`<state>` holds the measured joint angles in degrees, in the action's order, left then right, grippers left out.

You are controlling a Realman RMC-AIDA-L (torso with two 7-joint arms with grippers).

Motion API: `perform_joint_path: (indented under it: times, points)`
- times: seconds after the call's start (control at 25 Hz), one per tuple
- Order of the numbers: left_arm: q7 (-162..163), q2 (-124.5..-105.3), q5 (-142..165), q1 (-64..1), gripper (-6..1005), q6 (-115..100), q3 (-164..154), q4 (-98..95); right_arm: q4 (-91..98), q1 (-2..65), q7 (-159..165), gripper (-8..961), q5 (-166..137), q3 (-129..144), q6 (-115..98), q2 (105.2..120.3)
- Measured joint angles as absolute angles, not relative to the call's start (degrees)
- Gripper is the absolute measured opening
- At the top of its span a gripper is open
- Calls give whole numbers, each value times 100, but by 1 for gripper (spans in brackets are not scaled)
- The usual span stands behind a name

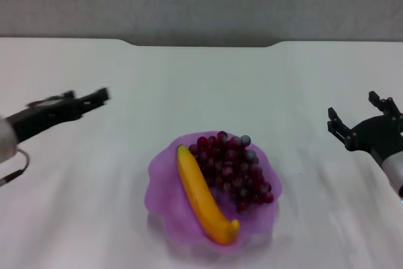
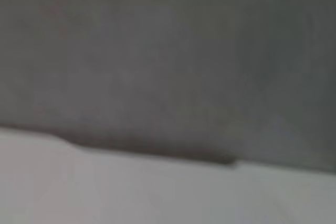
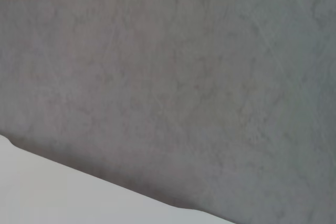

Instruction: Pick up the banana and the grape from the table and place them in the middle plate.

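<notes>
- plain white surface (image 1: 94, 206), grey wall behind
- curved yellow banana (image 1: 204, 196) and dark red-purple grape bunch (image 1: 234, 169) both sitting in the translucent purple scalloped plate (image 1: 160, 187) near the surface's front edge
- left end effector (image 1: 94, 97) by the left edge, can't tell its opening
- right end effector (image 1: 359, 121) by the right edge, spread wide, holding nothing

Head view: bright, even, diffuse light; white table (image 1: 94, 174) near washed out, streaky smearing across it. Faint soft shadow under the middle plate (image 1: 165, 209). Left gripper (image 1: 94, 98) motion-blurred; right gripper (image 1: 359, 124) sharper. Left wrist view: dim, heavily blurred, grey wall (image 2: 168, 51) without detail. Right wrist view: dim but sharper, mottled wall texture readable.
</notes>
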<state>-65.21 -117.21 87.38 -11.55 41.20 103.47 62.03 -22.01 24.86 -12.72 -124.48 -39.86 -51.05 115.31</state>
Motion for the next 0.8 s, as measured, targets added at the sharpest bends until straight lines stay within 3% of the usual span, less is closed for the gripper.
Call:
perform_joint_path:
  times: [0.16,0.4,0.8]
  points:
    - [-9871,-11740,5816,-1119,890,4001,10329,4905,-2231,2498,-1270,880,-12459,-3933,-5105,11531]
    - [-14587,-11755,1755,-1832,891,5305,10244,2012,-2233,2508,-1263,880,-12462,-3927,-5105,11531]
    - [-15293,-11760,1050,-2198,893,5590,10239,1075,-2245,2514,-1240,880,-12437,-3911,-5114,11531]
